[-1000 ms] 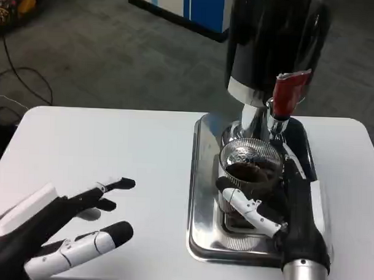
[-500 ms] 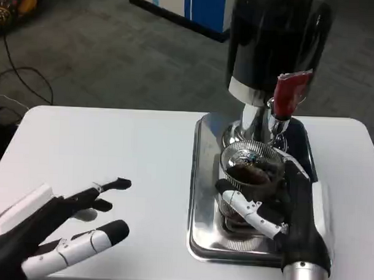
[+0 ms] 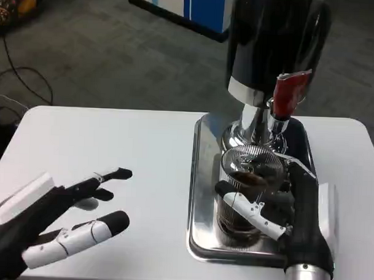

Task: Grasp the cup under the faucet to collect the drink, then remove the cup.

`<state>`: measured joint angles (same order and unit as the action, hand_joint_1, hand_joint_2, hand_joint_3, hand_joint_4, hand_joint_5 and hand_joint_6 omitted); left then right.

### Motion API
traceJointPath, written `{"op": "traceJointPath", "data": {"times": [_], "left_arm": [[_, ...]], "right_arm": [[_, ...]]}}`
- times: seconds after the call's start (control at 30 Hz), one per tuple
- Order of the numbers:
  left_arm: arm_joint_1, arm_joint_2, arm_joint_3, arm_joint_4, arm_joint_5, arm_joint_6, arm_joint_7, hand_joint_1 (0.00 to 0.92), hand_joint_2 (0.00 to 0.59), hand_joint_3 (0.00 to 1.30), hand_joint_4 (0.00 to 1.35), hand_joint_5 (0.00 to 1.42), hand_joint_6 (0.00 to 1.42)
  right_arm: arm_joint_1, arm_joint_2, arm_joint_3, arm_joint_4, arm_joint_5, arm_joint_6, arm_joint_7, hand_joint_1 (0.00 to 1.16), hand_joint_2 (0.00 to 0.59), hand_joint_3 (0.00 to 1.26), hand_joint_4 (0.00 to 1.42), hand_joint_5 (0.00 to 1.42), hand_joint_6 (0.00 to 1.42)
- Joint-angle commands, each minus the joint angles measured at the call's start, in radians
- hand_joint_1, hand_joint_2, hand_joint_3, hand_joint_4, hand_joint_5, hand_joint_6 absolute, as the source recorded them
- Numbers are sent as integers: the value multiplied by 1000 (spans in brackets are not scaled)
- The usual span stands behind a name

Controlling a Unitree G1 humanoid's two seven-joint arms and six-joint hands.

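White tabletop (image 3: 113, 137); cup (image 3: 250, 179) upright under faucet (image 3: 277, 121), wrapped by right hand (image 3: 289, 211); left hand (image 3: 55, 224) far left, empty, fingers spread.

The tray (image 3: 201, 177) lies on the right part of the worktop (image 3: 113, 143). The dispenser (image 3: 273, 45) stands at the tray's back, its faucet (image 3: 280, 115) on the right. The cup (image 3: 248, 185) sits on the tray before the dispenser, the right hand (image 3: 283, 205) around it. The left hand (image 3: 61, 221) is well left of the tray.
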<state>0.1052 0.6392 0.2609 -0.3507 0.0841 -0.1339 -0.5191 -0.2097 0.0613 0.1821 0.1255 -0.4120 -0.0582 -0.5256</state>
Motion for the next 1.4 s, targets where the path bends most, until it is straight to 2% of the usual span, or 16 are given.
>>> {"op": "traceJointPath", "data": {"times": [0.03,0.47,0.53,0.7,0.73,0.97,1.17,1.4], "left_arm": [[-22,17,-8,14,-3,-15,-2,0,98,163,72,197,254],[-51,19,-12,27,-7,-25,2,0,101,163,73,175,254],[-62,19,-16,28,-6,-25,2,0,102,163,73,175,254],[-91,19,-22,37,-5,-24,2,0,98,163,73,174,254],[-100,20,-24,40,-5,-24,1,0,97,163,73,174,254],[-142,20,-37,59,-4,-29,4,0,99,156,73,174,254],[-167,17,-49,69,-4,-34,6,0,103,154,73,174,254],[-191,12,-65,76,0,-36,8,0,104,154,73,174,258]], "right_arm": [[6,20,-8,22,-5,-11,-17,813,202,667,838,1000,922],[10,9,-26,30,-21,-30,-37,841,190,712,876,1119,1078],[10,6,-33,24,-20,-35,-37,853,174,750,918,1164,1149],[18,0,-45,7,-15,-45,-28,896,144,795,962,1217,1217],[25,-3,-50,-3,-13,-48,-22,897,136,832,1018,1264,1270],[85,-28,-75,-78,3,-65,21,922,106,934,1094,1346,1365],[153,-45,-95,-176,12,-62,70,921,105,954,1120,1369,1395],[202,-47,-129,-249,36,-50,123,932,100,968,1119,1384,1418]]}}
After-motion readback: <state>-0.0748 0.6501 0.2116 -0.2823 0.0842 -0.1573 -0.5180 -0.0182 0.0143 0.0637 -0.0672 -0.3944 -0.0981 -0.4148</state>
